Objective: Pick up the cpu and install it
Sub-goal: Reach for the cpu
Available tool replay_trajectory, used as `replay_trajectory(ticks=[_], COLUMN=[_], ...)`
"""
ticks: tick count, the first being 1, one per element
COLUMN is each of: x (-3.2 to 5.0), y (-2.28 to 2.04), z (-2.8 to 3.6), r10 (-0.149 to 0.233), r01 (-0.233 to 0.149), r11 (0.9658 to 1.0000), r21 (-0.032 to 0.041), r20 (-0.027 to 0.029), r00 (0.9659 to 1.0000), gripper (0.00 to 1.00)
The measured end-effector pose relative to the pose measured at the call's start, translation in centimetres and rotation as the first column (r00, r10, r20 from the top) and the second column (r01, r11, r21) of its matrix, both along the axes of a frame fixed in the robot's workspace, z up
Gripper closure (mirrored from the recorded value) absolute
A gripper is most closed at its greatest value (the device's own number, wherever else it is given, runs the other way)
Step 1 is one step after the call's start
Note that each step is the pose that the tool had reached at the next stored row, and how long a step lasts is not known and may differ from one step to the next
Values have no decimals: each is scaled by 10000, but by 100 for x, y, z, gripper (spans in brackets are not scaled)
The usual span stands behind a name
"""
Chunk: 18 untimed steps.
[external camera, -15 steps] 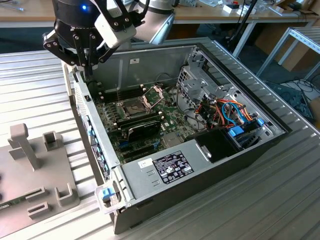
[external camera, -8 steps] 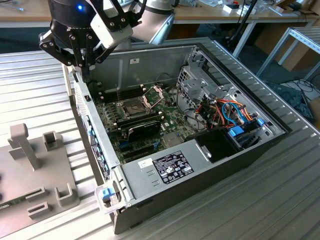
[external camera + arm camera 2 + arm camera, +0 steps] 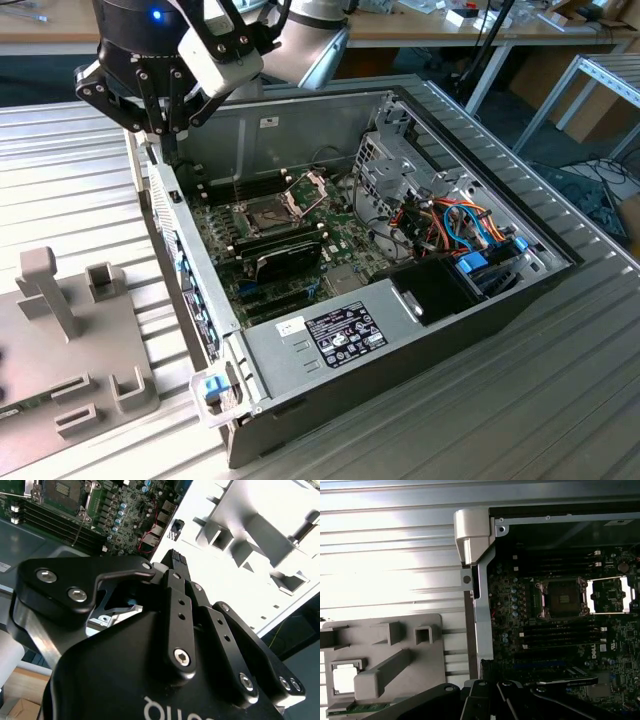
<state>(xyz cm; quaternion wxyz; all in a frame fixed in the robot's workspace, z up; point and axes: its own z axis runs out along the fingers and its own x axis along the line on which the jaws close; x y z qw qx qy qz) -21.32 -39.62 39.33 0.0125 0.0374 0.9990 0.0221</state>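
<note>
Pincer (image 3: 173,556) clenched, empty | cpu (image 3: 343,678) seated in grey fixture (image 3: 427,652) pocket, well apart from pincer

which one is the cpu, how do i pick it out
Beside the open computer case lies a grey holder with raised blocks. In the first wrist view, the cpu sits in a square pocket of that holder. It is a small, flat, pale silver square, unlike the dark socket inside the case.
</note>
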Motion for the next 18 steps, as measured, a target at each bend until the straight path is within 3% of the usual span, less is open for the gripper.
replay_trajectory(ticks=[18], x=[-70], y=[0], z=[0], r10=[0], r01=[0], r11=[10000], r21=[0], r20=[0], r00=[10000], gripper=[89])
